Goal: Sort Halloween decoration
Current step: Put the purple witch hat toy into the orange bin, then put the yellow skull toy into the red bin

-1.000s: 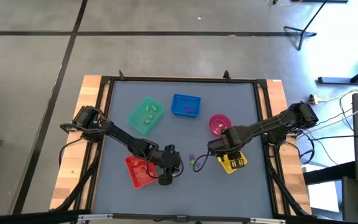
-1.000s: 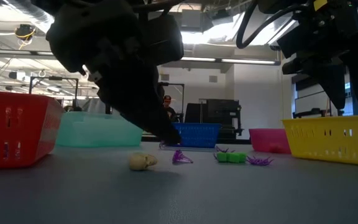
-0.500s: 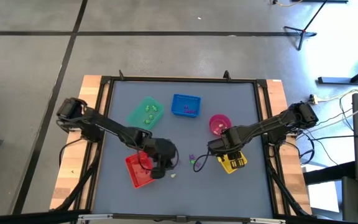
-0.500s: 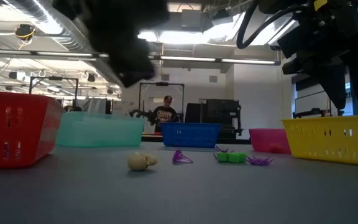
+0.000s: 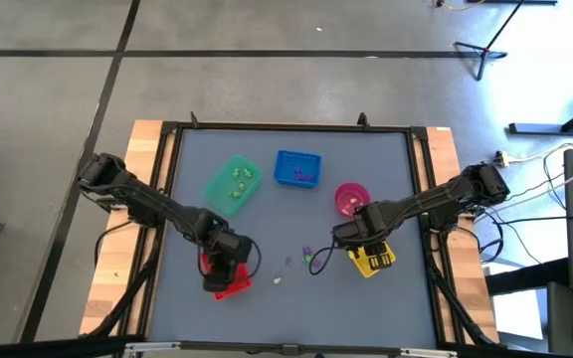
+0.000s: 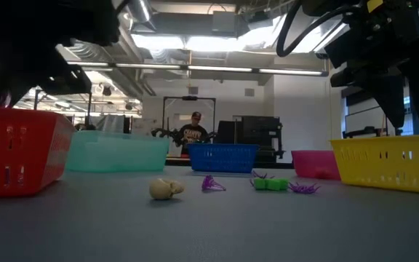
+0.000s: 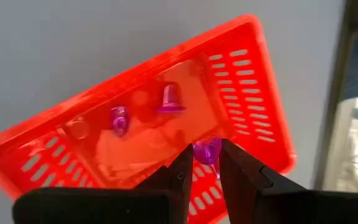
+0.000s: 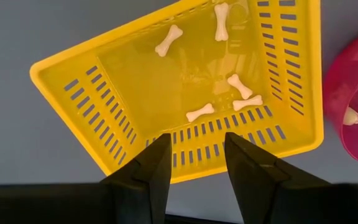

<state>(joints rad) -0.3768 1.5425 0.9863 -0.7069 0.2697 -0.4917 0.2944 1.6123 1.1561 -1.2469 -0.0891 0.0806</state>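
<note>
Your left fingers [image 7: 204,163] pinch a purple trinket [image 7: 207,150] above the red tray [image 7: 253,93]; right fingers [image 8: 196,163] hang empty, spread. It looks light, hard, slippery: grip mid-body.

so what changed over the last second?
The left gripper swung from the loose trinkets at mid-table back over the red tray, its jaws shut on a purple trinket, not yet released. The right gripper stayed open above the yellow tray. The skull, the purple and green pieces beside it, and all trays kept their places.
</note>
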